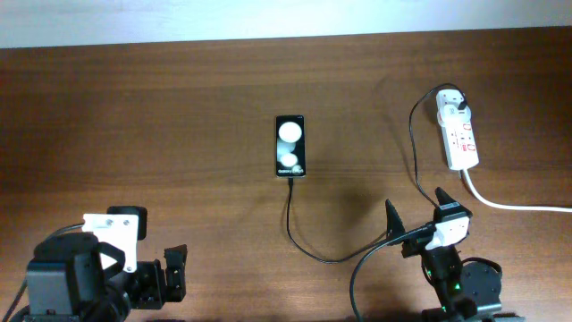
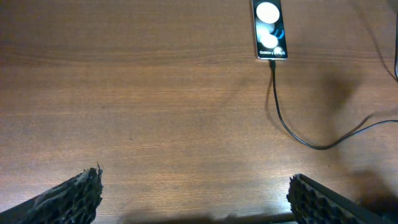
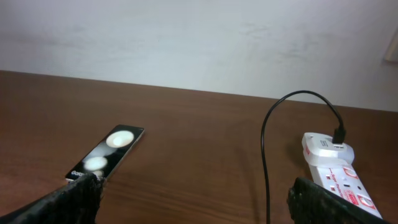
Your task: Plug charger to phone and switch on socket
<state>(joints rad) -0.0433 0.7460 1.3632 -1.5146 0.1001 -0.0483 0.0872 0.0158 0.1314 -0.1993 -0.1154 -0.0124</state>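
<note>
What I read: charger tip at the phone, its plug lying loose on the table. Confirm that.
Wrong on the plug: the right wrist view shows it seated in the socket, not loose. The charger tip does meet the phone.

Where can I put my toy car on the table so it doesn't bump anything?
The wide bare table left of the phone is free. A smaller gap lies between the phone and the socket. The near right is crowded: the charger loops there, beside the right gripper.
</note>
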